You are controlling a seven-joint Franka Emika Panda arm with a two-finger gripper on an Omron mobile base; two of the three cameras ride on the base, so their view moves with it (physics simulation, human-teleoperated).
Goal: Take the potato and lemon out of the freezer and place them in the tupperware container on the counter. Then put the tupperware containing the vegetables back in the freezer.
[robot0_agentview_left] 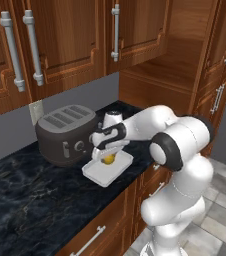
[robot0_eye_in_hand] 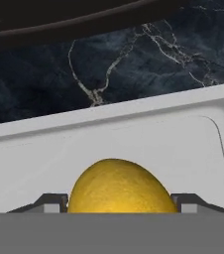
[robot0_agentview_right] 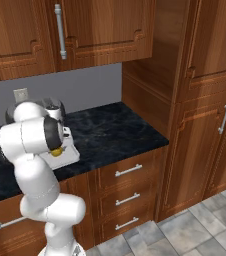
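My gripper [robot0_agentview_left: 107, 151] reaches down into the white tupperware container [robot0_agentview_left: 101, 178] on the counter [robot0_agentview_left: 25, 200], just in front of the toaster. The yellow-orange lemon [robot0_eye_in_hand: 121, 186] sits between its two fingertips, which press against its sides, low over the tray floor. The left base view has the lemon [robot0_agentview_left: 108, 159] at tray level under the hand. From the right base view, the lemon [robot0_agentview_right: 56, 151] peeks out beside my arm, over the tupperware container [robot0_agentview_right: 71, 155]. The hand view looks across the tupperware container's far rim [robot0_eye_in_hand: 134, 111]. The potato and the freezer are out of view.
A dark grey toaster [robot0_agentview_left: 65, 132] stands right behind the tray, close to my hand. Wooden wall cabinets hang above. A tall wooden cabinet [robot0_agentview_right: 205, 110] closes the counter's right end. Bare dark counter [robot0_agentview_right: 115, 130] lies right of the tray.
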